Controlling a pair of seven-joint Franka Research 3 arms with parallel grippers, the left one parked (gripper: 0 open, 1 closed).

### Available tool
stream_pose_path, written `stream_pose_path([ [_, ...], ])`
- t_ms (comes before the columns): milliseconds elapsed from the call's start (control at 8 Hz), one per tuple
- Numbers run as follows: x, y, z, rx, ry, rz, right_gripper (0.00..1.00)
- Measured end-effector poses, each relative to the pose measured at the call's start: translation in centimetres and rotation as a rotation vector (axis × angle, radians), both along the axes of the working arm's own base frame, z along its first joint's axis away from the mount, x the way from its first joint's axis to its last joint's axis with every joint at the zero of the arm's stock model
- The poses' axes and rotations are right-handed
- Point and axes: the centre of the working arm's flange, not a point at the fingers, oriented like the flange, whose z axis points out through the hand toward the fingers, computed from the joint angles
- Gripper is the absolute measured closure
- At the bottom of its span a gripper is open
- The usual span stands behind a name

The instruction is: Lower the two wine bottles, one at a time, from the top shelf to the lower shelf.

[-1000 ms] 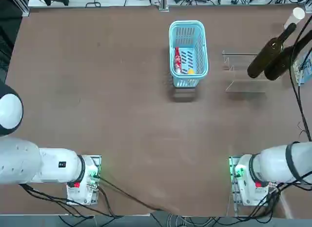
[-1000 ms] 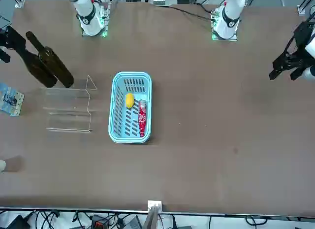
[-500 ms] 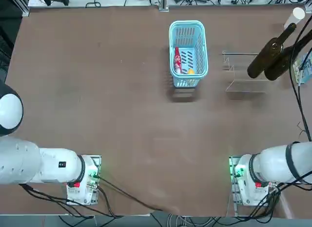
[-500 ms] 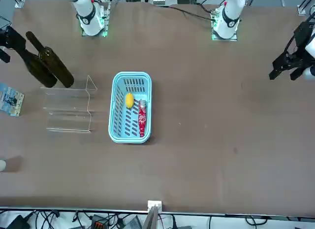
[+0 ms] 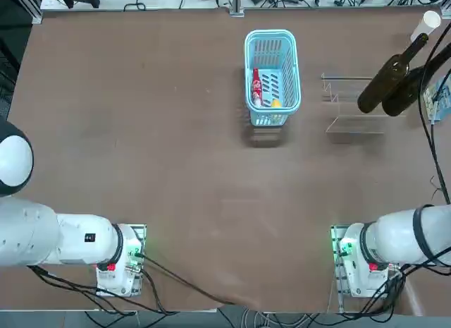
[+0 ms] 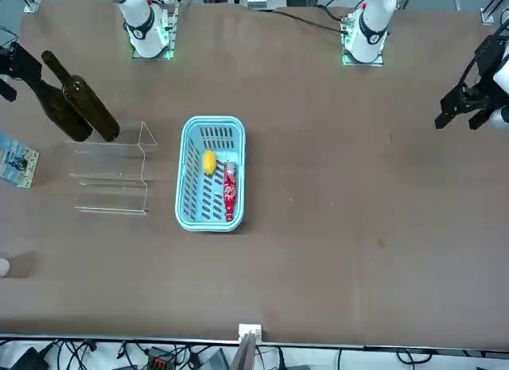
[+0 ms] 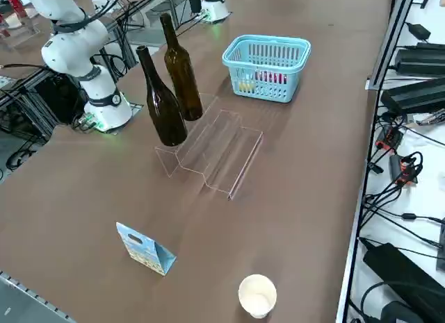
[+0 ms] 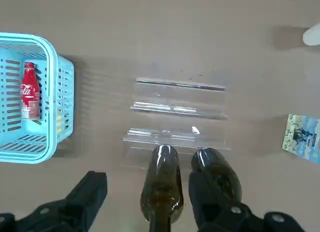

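Note:
The two wine bottles, dark olive-brown with long necks, stand upright side by side on the top shelf of the clear acrylic stand. The lower shelf lies bare beyond them. In the wrist view my right gripper hangs open above the bottles. One bottle's body shows between the fingers, and the other bottle is partly behind one finger. In the front view the gripper sits at the table's edge, above the bottle tops.
A light-blue basket holding a red bottle and a yellow item stands on the robot's left of the stand. A blue printed card and a paper cup lie near the table's right edge.

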Motion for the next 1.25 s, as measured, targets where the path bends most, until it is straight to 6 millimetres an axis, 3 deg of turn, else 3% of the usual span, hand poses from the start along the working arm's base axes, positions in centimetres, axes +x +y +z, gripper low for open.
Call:
stream_pose_path([
  [625,-3.2,0.3,0.8,0.005,0.057,0.005,0.00],
  [1250,-5.9,0.1,-1.8,-0.007,0.102,0.002,0.00],
])
